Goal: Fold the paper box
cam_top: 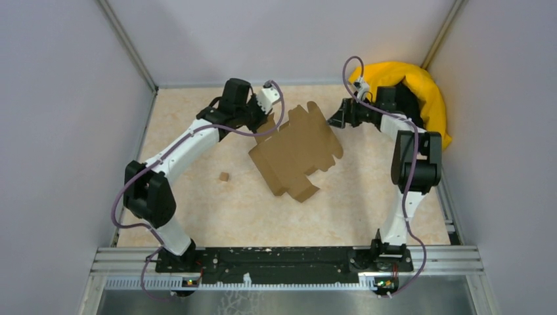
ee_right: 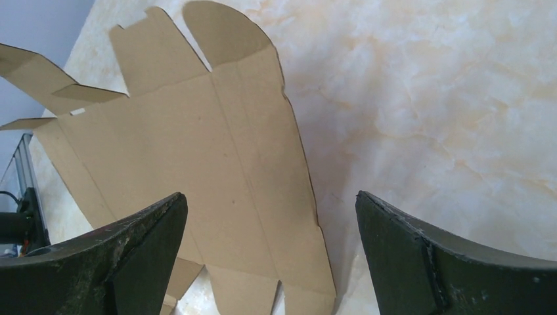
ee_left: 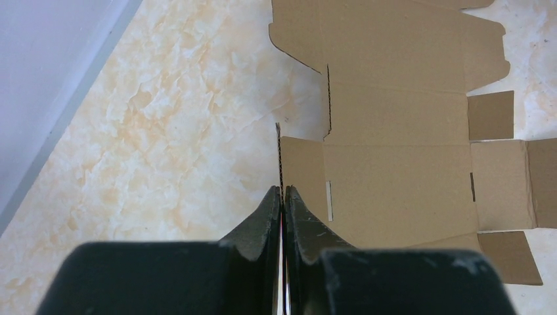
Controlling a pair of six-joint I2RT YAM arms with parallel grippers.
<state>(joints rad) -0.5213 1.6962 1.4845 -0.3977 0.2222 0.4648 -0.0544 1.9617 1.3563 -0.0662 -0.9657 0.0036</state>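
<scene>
The paper box [cam_top: 295, 152] is an unfolded brown cardboard sheet with flaps and slits, lying mid-table and lifted at its far left corner. My left gripper [cam_top: 266, 123] is shut on an upright flap edge at that corner; in the left wrist view the thin flap [ee_left: 280, 157] runs edge-on between my closed fingertips [ee_left: 269, 207], with the sheet [ee_left: 401, 170] spread to the right. My right gripper [cam_top: 336, 120] is open and empty just off the sheet's far right edge. In the right wrist view the sheet [ee_right: 197, 151] lies between and beyond my spread fingers [ee_right: 141, 236].
A tiny brown cardboard scrap [cam_top: 224, 176] lies on the marbled tabletop left of the sheet. A yellow-and-black cloth heap [cam_top: 410, 92] fills the back right corner behind the right arm. Grey walls enclose the table on three sides.
</scene>
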